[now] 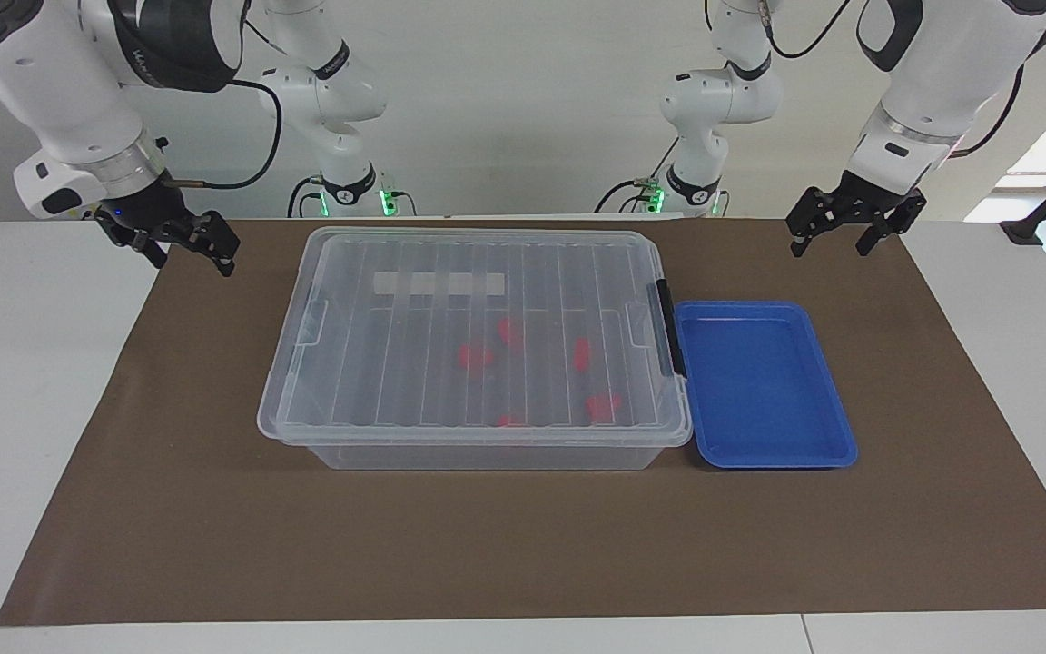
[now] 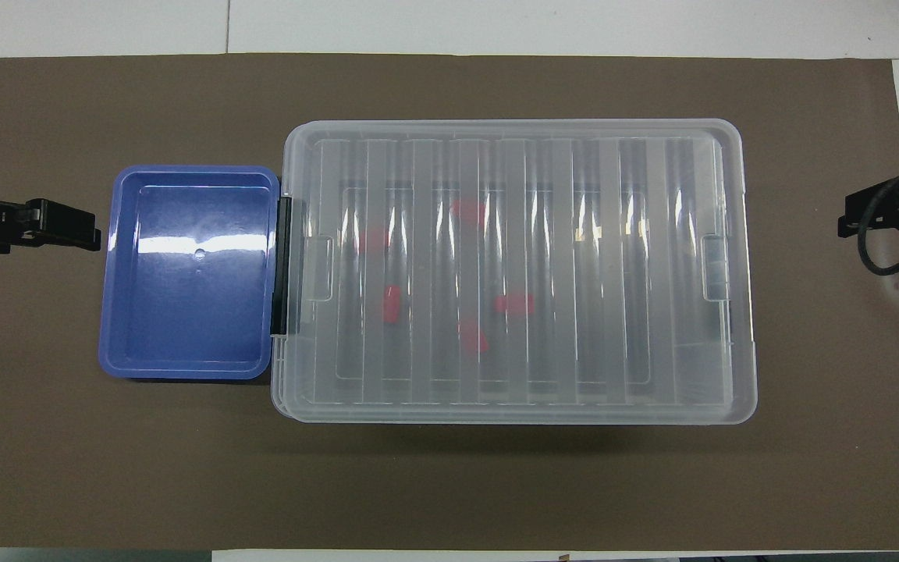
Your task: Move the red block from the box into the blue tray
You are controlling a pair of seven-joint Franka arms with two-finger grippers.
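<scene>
The box [image 1: 396, 363], a clear bin with its ribbed lid on, stands mid-table; it also shows in the overhead view [image 2: 613, 273]. Several red blocks [image 1: 476, 355] lie inside under the lid, also visible from overhead [image 2: 514, 303]. The blue tray [image 1: 764, 386] sits empty right beside the box's black clip handle [image 1: 666, 327], toward the left arm's end [image 2: 184, 312]. My left gripper [image 1: 833, 247] hangs open and empty above the mat near the tray [image 2: 83, 230]. My right gripper [image 1: 194, 262] hangs open and empty above the mat's edge at the box's other end [image 2: 847, 222].
A brown mat [image 1: 523, 545] covers the white table under everything. The box's end toward the right arm shows no clip. Both arms wait raised at the table's ends.
</scene>
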